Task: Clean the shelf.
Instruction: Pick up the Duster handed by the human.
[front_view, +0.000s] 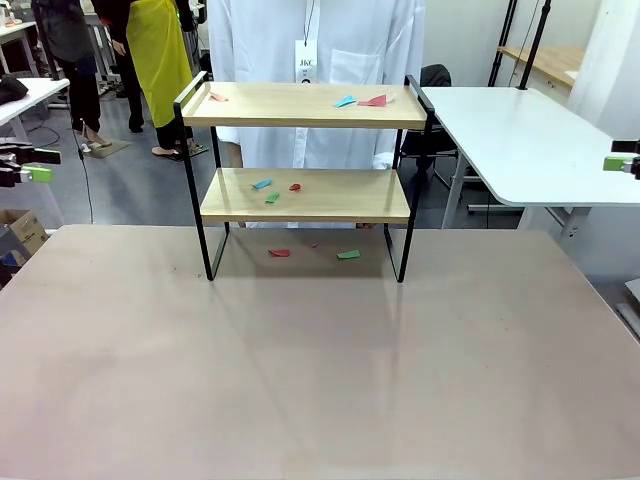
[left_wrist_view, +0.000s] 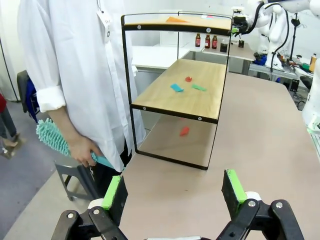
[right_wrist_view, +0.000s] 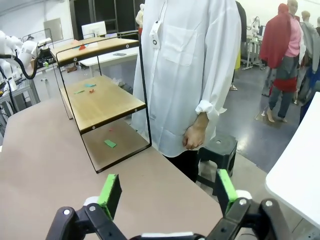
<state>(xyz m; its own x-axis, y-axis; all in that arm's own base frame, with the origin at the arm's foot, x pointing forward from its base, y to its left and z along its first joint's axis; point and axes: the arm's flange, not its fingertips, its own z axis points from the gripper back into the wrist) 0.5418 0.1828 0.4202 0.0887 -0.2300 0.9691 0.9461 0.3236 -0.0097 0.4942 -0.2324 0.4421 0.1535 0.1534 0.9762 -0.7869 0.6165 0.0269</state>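
Note:
The shelf (front_view: 330, 200) stands at the far middle of the table, with a person in a white coat right behind it. Coloured paper scraps (front_view: 345, 101) lie on its top board. More scraps (front_view: 272, 197) lie on the lower board, and a few (front_view: 279, 252) on the tabletop beneath it. My left gripper (front_view: 35, 165) hovers open off the table's left side, far from the shelf (left_wrist_view: 185, 102). In its wrist view the left gripper (left_wrist_view: 173, 190) holds nothing. My right gripper (front_view: 622, 155) hangs open off the right side. The right gripper (right_wrist_view: 167, 190) is also empty, with the shelf (right_wrist_view: 100, 102) beyond it.
The person's hand holds a teal fluffy duster (left_wrist_view: 52, 140) low at their side. Wide bare brown tabletop (front_view: 300, 380) lies in front of the shelf. A white table (front_view: 510, 140) stands at the right, and a dark stool (right_wrist_view: 217, 147) is beside the person. Other people stand far behind.

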